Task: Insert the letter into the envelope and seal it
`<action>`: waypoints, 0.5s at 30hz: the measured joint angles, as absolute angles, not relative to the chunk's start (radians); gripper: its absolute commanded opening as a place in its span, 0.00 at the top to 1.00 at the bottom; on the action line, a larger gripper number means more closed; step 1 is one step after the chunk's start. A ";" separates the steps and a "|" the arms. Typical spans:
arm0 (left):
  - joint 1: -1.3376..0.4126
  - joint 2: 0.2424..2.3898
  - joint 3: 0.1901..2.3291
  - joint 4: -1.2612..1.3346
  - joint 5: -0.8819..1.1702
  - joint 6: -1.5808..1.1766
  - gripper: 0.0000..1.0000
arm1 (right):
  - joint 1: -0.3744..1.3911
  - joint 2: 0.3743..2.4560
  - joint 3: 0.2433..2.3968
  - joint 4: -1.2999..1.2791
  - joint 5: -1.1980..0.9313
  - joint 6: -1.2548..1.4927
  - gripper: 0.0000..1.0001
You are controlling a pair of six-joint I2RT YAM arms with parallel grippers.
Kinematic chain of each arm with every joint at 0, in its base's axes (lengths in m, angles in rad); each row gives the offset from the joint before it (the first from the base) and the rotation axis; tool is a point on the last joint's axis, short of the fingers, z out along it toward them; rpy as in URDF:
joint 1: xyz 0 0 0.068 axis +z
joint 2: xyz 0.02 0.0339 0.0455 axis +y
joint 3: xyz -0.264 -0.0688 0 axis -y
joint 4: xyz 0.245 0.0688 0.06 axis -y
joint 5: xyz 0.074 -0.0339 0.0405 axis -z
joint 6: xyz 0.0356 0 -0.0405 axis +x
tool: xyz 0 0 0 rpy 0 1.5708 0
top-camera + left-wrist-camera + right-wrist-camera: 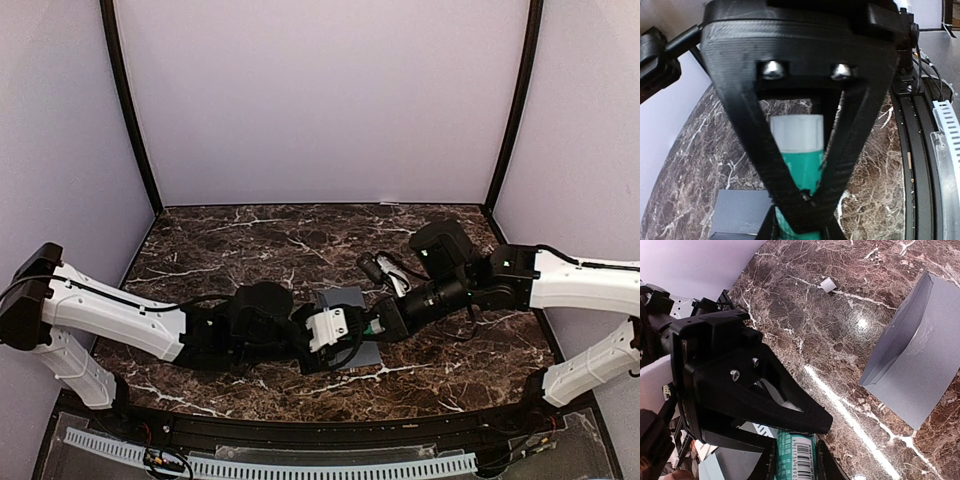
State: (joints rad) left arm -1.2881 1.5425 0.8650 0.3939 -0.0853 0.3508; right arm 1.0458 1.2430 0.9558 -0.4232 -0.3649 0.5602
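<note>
The grey envelope (345,300) lies flat at the table's middle, partly under both grippers; it also shows in the left wrist view (740,215) and in the right wrist view (917,365), where one end looks folded up. The tan letter is not in view. My left gripper (350,336) and right gripper (385,320) meet tip to tip above the envelope. A white-and-green glue stick (370,325) is held between them. The left gripper (800,229) is shut on its green body (797,160). The right gripper (794,465) is shut on the barcode side (797,447).
A small white piece (827,285) lies on the dark marble table (250,240) beyond the envelope. Purple walls close the back and both sides. A black rail and white cable tray (270,465) run along the near edge.
</note>
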 measured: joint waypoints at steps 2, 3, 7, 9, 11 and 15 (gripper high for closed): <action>-1.290 1.542 0.847 0.431 -0.089 0.356 1.00 | 1.046 1.243 0.956 -0.420 -0.366 0.561 0.36; -1.290 1.542 0.840 0.445 -0.091 0.356 1.00 | 1.046 1.242 0.955 -0.413 -0.366 0.566 0.31; -1.290 1.541 0.817 0.489 -0.110 0.352 1.00 | 1.046 1.204 0.943 -0.389 -0.343 0.574 0.34; -1.290 1.538 0.815 0.496 -0.117 0.345 1.00 | 1.046 1.169 0.933 -0.384 -0.326 0.578 0.39; -1.290 1.532 0.814 0.501 -0.123 0.335 1.00 | 1.046 1.139 0.928 -0.382 -0.308 0.585 0.43; -1.290 1.518 0.814 0.501 -0.136 0.324 1.00 | 1.046 1.130 0.928 -0.381 -0.279 0.586 0.52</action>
